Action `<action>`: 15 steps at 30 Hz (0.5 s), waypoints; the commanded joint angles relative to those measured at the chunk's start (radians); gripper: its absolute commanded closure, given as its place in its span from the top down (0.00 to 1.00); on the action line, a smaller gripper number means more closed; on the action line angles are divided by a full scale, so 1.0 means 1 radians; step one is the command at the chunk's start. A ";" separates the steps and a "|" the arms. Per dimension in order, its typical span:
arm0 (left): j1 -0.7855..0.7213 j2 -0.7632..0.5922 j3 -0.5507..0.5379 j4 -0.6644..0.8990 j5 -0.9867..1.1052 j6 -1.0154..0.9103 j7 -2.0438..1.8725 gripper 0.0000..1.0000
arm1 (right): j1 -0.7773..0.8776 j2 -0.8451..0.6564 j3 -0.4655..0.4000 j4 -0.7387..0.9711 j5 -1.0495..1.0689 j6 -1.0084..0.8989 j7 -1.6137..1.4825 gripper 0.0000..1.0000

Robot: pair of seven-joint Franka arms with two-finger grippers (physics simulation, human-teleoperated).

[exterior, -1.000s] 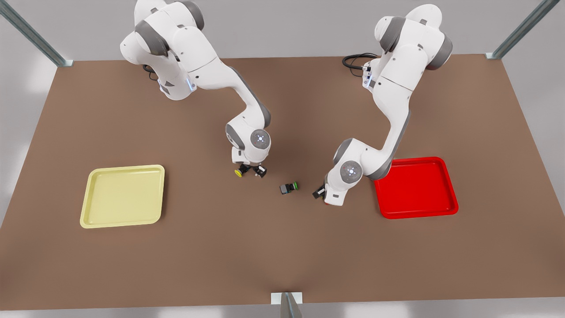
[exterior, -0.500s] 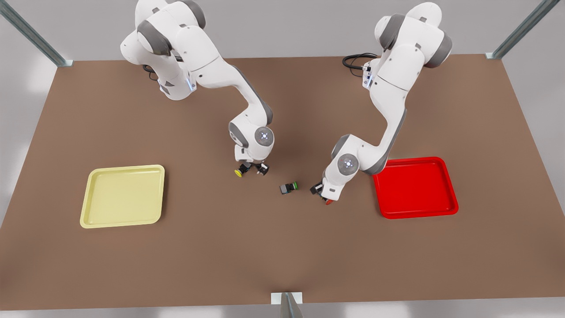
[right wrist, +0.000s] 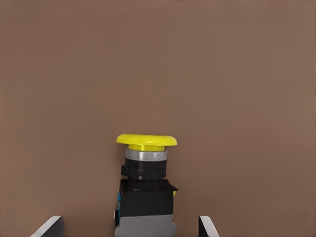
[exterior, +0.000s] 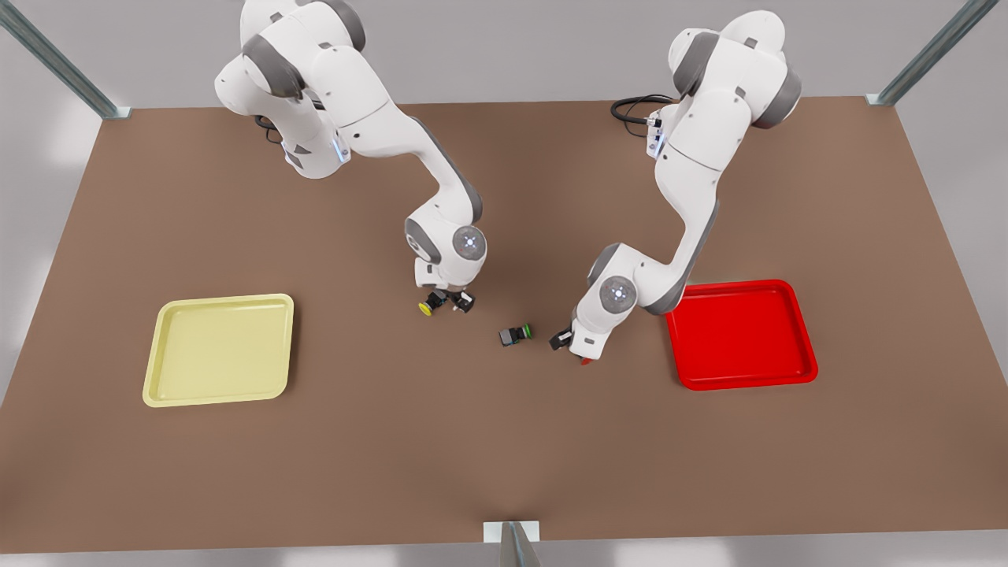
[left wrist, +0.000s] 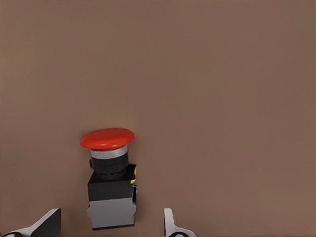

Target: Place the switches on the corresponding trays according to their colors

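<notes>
Your left pincer (left wrist: 108, 228), fingers spread, has crept over the red-capped push-button switch (left wrist: 110, 180) lying between them; your right pincer (right wrist: 129, 229), likewise spread, straddles the yellow-capped switch (right wrist: 145, 187). Both remain on the brown counter (exterior: 504, 441), ungrasped.

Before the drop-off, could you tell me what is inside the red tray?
Nothing visible lies in the red tray; an arm covers its corner. The red switch lies on the table, between the open left gripper fingers.

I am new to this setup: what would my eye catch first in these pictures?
Two bright trays: the red tray at the front view's right, the yellow tray at its left. Between them, the left gripper is open around the red switch, and the right gripper is open around the yellow switch.
</notes>
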 commanded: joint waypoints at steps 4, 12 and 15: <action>-0.059 -0.002 0.053 0.001 0.006 -0.009 -0.006 1.00 | 0.001 0.000 -0.001 -0.008 -0.004 0.000 0.002 1.00; -0.063 0.001 0.053 0.005 0.000 0.000 -0.009 0.73 | 0.003 -0.003 0.000 -0.008 -0.090 -0.014 0.055 1.00; -0.062 0.001 0.053 0.005 0.000 0.001 -0.003 0.73 | 0.003 -0.001 0.000 -0.008 -0.090 -0.011 0.061 1.00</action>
